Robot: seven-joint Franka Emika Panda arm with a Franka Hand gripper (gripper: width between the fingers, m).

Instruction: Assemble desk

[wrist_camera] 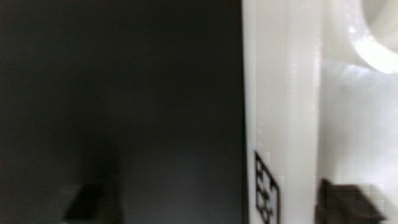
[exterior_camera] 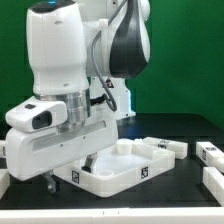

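When taking hold of the panel, arm (exterior_camera: 70, 60) best held low and steady, wrist square to the edge.

Step in hand, as judged: gripping the desk's tabletop (exterior_camera: 125, 160) by its front rim, probably to drag or turn it into place ahead of fitting the legs (exterior_camera: 162, 146). Best done with the rim wall (wrist_camera: 285, 110) centred between the fingers (wrist_camera: 356, 203), taken deep rather than by the lip, and closed gently so as not to skid the panel across the bench (exterior_camera: 180, 205). Risk: one finger landing first and pushing the light panel askew.

- Tabletop: flat on the bench, rim upward, directly beneath the hand (exterior_camera: 60, 176) and partly hidden by it at the corner towards the exterior view's left.
- Legs: loose on the bench, one just behind the tabletop, others near the exterior view's right edge, well apart from the hand.
- Hand: parted wide, nothing clamped yet. Fingers down on either side of the rim wall, with dark bench showing between wall and one finger in the wrist view. Contact on the other side: cannot tell.
- Tag (wrist_camera: 265, 188): on the rim's outer face, between the fingers.
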